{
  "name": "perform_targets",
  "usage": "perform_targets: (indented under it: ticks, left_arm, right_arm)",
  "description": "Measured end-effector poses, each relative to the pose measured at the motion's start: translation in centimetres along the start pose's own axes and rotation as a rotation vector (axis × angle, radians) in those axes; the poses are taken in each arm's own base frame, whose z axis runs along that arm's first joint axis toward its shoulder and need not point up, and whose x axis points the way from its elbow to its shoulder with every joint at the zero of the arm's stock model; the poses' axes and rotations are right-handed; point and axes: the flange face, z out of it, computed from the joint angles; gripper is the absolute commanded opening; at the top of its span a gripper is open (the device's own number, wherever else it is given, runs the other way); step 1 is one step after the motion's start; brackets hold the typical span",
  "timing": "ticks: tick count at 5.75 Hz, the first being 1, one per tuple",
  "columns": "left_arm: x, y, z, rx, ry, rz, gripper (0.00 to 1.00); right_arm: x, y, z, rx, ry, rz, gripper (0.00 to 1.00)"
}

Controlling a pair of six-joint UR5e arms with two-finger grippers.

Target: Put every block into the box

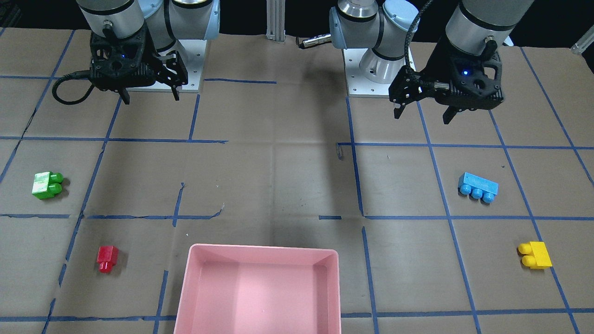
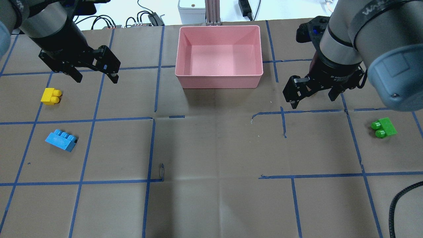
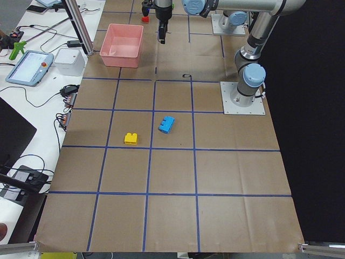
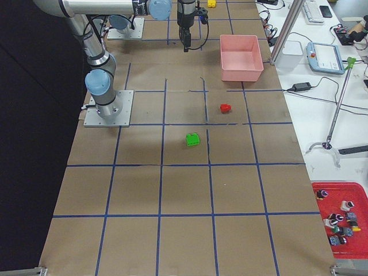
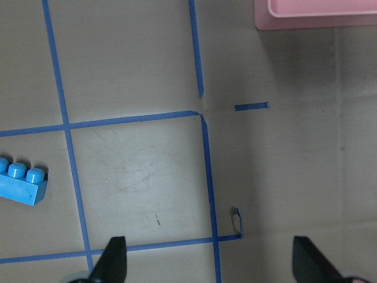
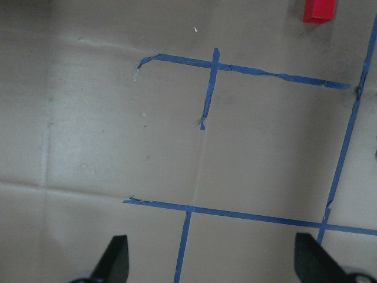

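The pink box (image 2: 219, 81) stands empty at the table's far middle edge. The yellow block (image 2: 50, 96) and the light-blue block (image 2: 61, 140) lie on the left side. The green block (image 2: 384, 127) lies on the right. The red block (image 1: 107, 258) lies near the box on the right arm's side, hidden by that arm in the overhead view. My left gripper (image 2: 96, 79) hangs open and empty above the table, beyond the yellow block. My right gripper (image 2: 312, 102) hangs open and empty to the right of the box. The light-blue block (image 5: 20, 183) shows in the left wrist view, the red block (image 6: 320, 10) in the right wrist view.
Blue tape lines grid the brown paper table. The arms' base plates (image 1: 371, 79) sit at the robot's edge. An aluminium post (image 2: 211, 13) and cables stand beyond the box. A side bench holds a tablet (image 3: 29, 67) and a red parts tray (image 4: 339, 213).
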Motion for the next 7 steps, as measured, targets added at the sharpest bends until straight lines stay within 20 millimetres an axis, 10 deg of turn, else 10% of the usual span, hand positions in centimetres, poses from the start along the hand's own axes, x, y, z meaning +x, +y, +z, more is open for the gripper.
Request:
perform_targets:
  ticks: [4, 7]
  left_arm:
    - [-24.2, 4.2, 0.9, -0.002, 0.001, -0.018, 0.98]
    - [-25.9, 6.8, 4.7, -0.062, 0.045, -0.272, 0.98]
  right_arm:
    - [0.4, -0.1, 0.2, -0.001, 0.002, -0.033, 1.0]
    - [10.2, -0.7, 1.1, 0.001, -0.017, -0.051, 1.0]
